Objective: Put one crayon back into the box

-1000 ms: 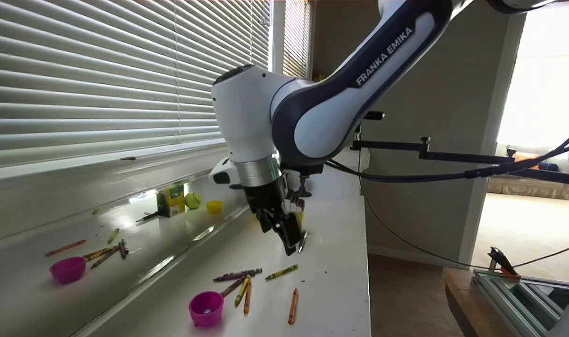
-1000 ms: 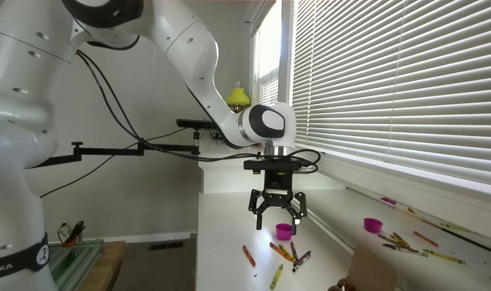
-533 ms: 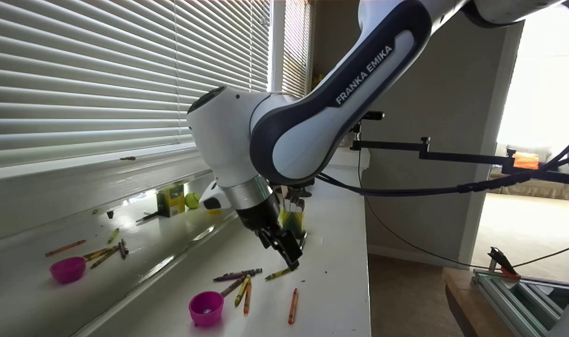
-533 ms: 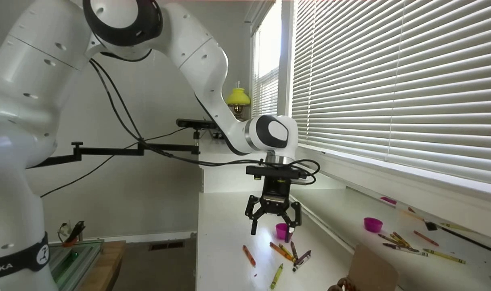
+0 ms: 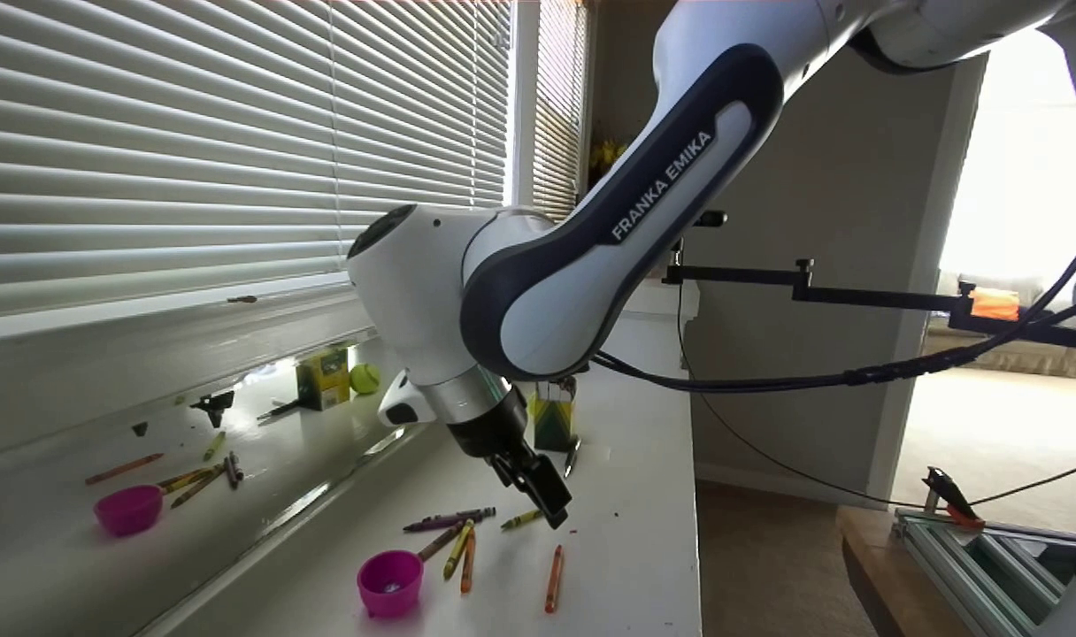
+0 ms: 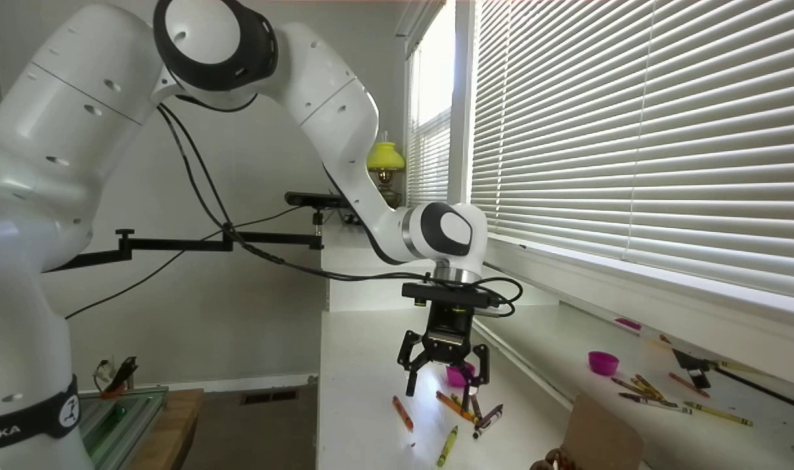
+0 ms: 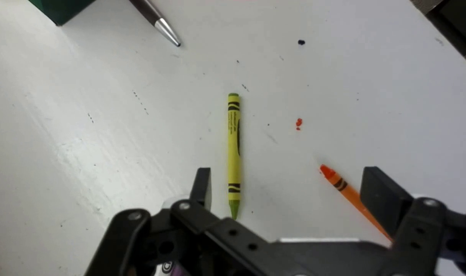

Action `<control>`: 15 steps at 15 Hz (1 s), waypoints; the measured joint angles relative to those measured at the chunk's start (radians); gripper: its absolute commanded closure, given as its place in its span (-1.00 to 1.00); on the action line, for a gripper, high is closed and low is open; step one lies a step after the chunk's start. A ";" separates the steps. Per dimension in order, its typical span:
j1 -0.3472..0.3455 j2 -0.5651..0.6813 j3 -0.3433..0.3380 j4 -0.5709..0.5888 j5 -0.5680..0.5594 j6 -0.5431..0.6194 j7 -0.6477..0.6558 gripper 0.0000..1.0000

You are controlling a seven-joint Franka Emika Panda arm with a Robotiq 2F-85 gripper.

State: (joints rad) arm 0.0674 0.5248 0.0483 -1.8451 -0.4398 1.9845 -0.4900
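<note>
Your black two-finger gripper (image 7: 286,183) hovers above a glossy white tabletop (image 6: 358,365), its fingers spread wide apart. In the wrist view, a yellow-green, paper-wrapped wax crayon (image 7: 234,153) lies flat on the tabletop, in the span between the fingers and nearer the one on the picture's left. An orange, paper-wrapped wax crayon (image 7: 353,198) is partly hidden by the finger on the right.

The wrist view gives you the dark oval and fine print on the yellow-green wrapper; in an exterior view a fingertip (image 5: 551,504) covers part of that crayon, though there you see the small, upright, green-and-yellow cardboard crayon box (image 5: 553,426) standing beyond the gripper. The wrist picture catches only the box's dark green bottom corner, upper left, near a dark pen with a silver tip (image 7: 155,21). Both exterior views show you a round magenta plastic cup (image 5: 391,584) just beside a loose cluster of crayons (image 5: 459,550).

In the wrist picture, the yellow-green crayon's long axis runs almost straight up and down. Its pointed tip faces the bottom edge, on the gripper's side; its flat end faces the top and is the end nearer the box, which stands well apart from it.
</note>
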 measured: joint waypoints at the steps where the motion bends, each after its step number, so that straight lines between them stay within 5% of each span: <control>1: 0.000 0.010 -0.003 0.008 -0.004 0.000 0.000 -1.00; 10: -0.001 0.076 -0.019 0.090 -0.018 0.000 0.000 -0.99; 15: -0.001 0.102 -0.019 0.119 -0.018 0.000 0.000 -0.80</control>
State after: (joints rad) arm 0.0666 0.6266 0.0291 -1.7259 -0.4578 1.9845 -0.4900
